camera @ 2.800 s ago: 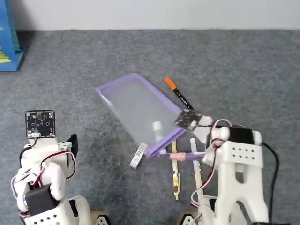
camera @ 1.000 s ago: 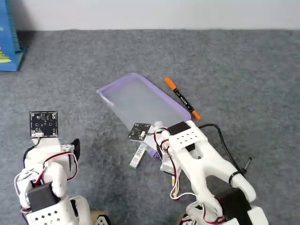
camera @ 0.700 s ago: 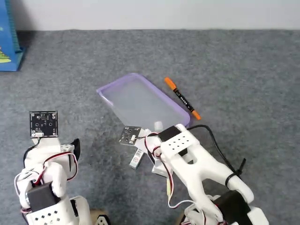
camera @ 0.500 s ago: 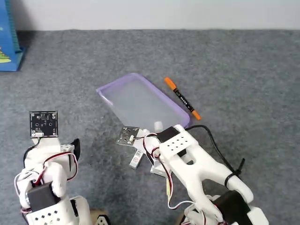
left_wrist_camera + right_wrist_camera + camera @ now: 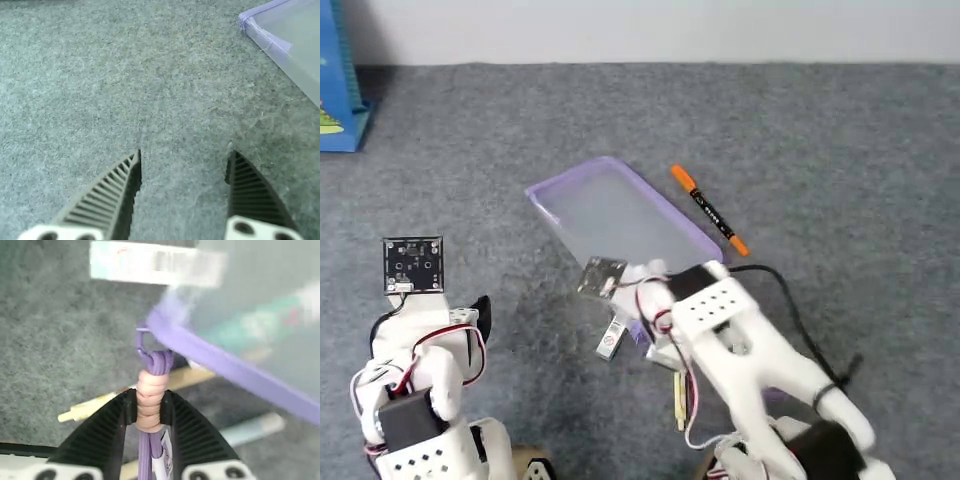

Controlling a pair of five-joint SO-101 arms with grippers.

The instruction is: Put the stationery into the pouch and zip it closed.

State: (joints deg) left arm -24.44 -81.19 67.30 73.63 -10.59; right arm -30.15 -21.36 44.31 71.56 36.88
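Several items lie outside purple pouch (image 5: 610, 215) mid-worktop: orange marker (image 5: 708, 210), pencil (image 5: 90, 407). Right fingers (image 5: 112, 427) clamp its zipper pull (image 5: 150, 390); left fingers (image 5: 112, 190) wide apart, empty. Likely opening the zip; loading should follow.

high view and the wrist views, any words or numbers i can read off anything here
No text can be read in these pictures.
Orange marker: light print along its black barrel, too small to read.
White labelled piece near the pouch: marks on it, blurred.
Blue box at the table's edge: coloured shapes, no legible words.
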